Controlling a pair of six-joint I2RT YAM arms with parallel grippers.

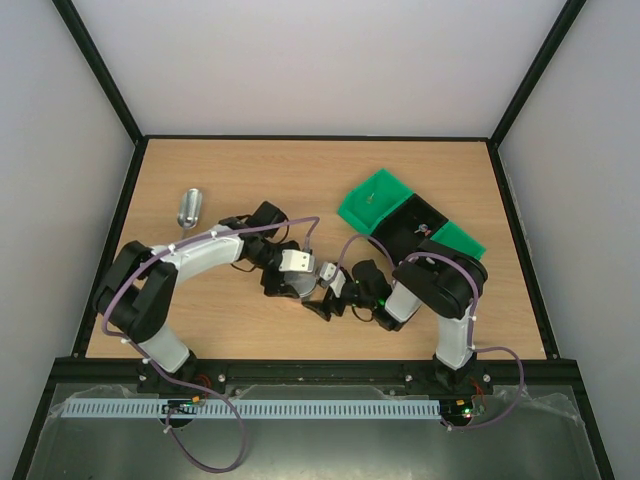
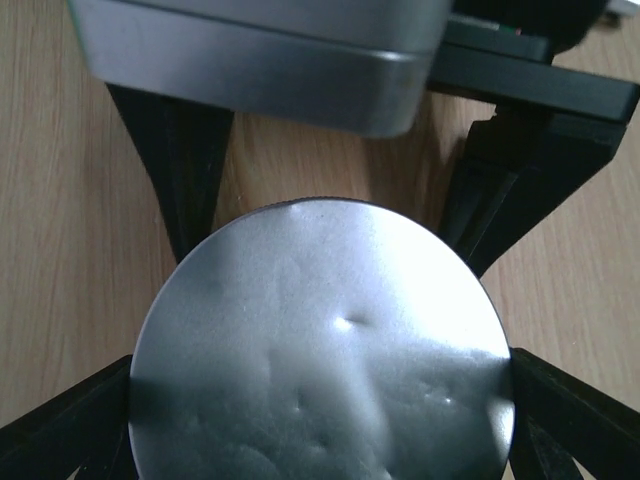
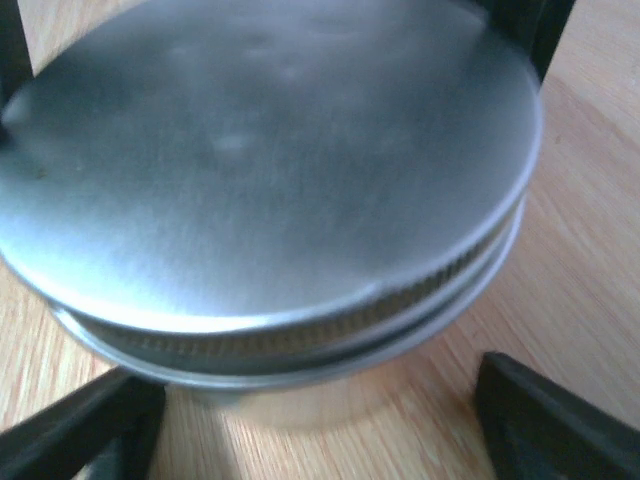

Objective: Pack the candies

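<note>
A round silver tin (image 2: 320,350) with a screw lid stands on the wooden table between both grippers. It also fills the right wrist view (image 3: 270,170). My left gripper (image 2: 320,400) is shut on the tin, a finger (image 2: 60,420) pressed against each side. My right gripper (image 3: 320,420) faces it from the opposite side, its jaws spread at the tin's near rim and one finger (image 3: 545,415) clear of it. In the top view the grippers meet at mid-table, left (image 1: 308,290) and right (image 1: 338,290), partly hiding the tin. A few tiny candies (image 1: 421,229) lie in the bins.
A metal scoop (image 1: 189,206) lies at the left rear of the table. A green bin (image 1: 392,190), a black bin (image 1: 400,238) and another green piece (image 1: 460,240) sit at the right rear, close behind the right arm's elbow.
</note>
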